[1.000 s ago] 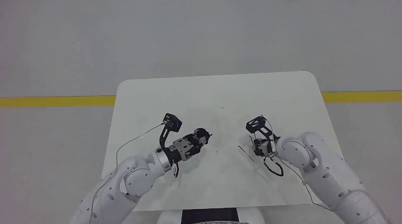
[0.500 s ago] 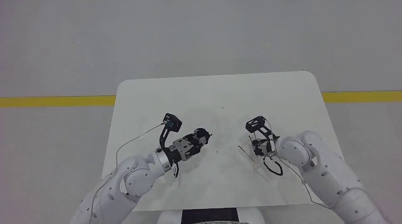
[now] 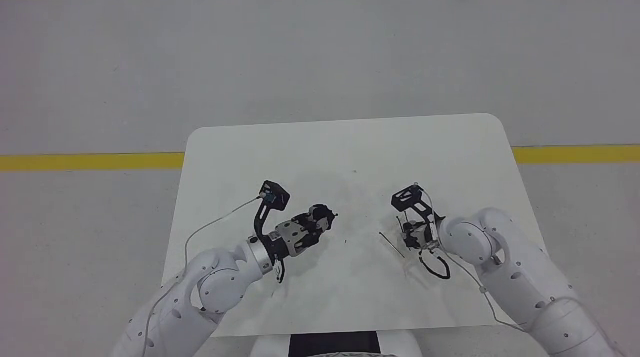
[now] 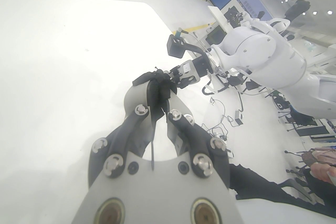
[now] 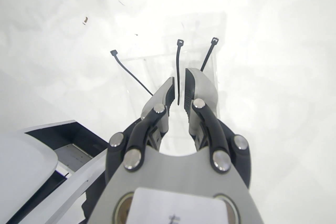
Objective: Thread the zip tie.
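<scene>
- Pinching the zip tie (image 4: 153, 141) in my left gripper (image 4: 158, 89): my fingers are pressed together on its dark, bunched end. The thin strap runs back between them toward my palm.
- That tie is over the table (image 3: 300, 157), a little left of the middle and toward the near side.
- My right gripper (image 5: 179, 74) is right of the middle, well apart from the left one, with its tips low over the tabletop.
- Its fingers stand slightly spread. A second tie (image 5: 178, 62) lies straight in the gap, head pointing away from my palm, and I cannot tell whether either pad touches it.
- A third tie (image 5: 130, 74) and a fourth tie (image 5: 208, 54) lie one on either side of it, fanned outward, with their heads well apart from its head.
- Faint edges of a clear plastic piece (image 5: 155, 55) show beneath these ties.
</scene>
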{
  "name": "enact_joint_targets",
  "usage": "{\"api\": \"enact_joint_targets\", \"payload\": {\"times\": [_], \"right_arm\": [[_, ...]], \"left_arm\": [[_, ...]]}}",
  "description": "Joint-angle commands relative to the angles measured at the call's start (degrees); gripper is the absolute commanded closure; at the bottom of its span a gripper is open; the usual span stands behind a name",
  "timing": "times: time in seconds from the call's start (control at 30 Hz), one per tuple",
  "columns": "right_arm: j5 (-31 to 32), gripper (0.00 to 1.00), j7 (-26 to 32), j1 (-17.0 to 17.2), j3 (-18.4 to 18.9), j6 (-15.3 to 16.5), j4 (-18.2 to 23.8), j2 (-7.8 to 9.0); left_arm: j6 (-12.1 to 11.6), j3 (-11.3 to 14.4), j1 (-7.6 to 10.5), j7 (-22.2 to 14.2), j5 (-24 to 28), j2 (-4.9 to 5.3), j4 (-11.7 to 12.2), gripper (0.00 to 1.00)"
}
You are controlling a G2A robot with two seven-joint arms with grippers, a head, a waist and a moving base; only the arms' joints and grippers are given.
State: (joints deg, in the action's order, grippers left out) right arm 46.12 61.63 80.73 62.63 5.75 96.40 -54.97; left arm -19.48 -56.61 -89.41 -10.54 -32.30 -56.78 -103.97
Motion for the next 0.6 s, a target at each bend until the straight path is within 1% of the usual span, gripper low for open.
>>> {"api": "enact_joint_targets", "payload": {"times": [0.0, 0.07, 0.27, 0.3, 0.33, 0.37, 0.57], "right_arm": [[-0.09, 0.89, 0.01, -0.14, -0.13, 0.07, -0.29, -0.04], [-0.26, 0.90, 0.11, -0.39, -0.36, 0.16, -0.65, -0.12], [-0.61, 0.89, 0.30, -1.08, -0.90, -0.05, -1.43, -0.32], [-0.71, 0.90, 0.26, -1.13, -0.92, -0.03, -1.49, -0.34], [-0.86, 0.93, 0.21, -1.16, -0.93, 0.02, -1.55, -0.36], [-0.97, 0.99, 0.17, -1.19, -0.91, 0.10, -1.62, -0.36], [-2.12, 1.00, -0.82, -0.60, 0.27, 1.18, -1.34, -0.17]], "left_arm": [[0.00, 0.00, 0.00, 0.00, 0.00, 0.00, 0.00, 1.00], [0.00, 0.00, 0.00, 0.00, 0.00, 0.00, 0.00, 1.00], [0.00, 0.00, 0.00, 0.00, 0.00, 0.00, 0.00, 1.00], [0.00, 0.00, 0.00, 0.00, 0.00, 0.00, 0.00, 1.00], [0.00, 0.00, 0.00, 0.00, 0.00, 0.00, 0.00, 1.00], [0.00, 0.00, 0.00, 0.00, 0.00, 0.00, 0.00, 1.00], [0.00, 0.00, 0.00, 0.00, 0.00, 0.00, 0.00, 1.00]]}}
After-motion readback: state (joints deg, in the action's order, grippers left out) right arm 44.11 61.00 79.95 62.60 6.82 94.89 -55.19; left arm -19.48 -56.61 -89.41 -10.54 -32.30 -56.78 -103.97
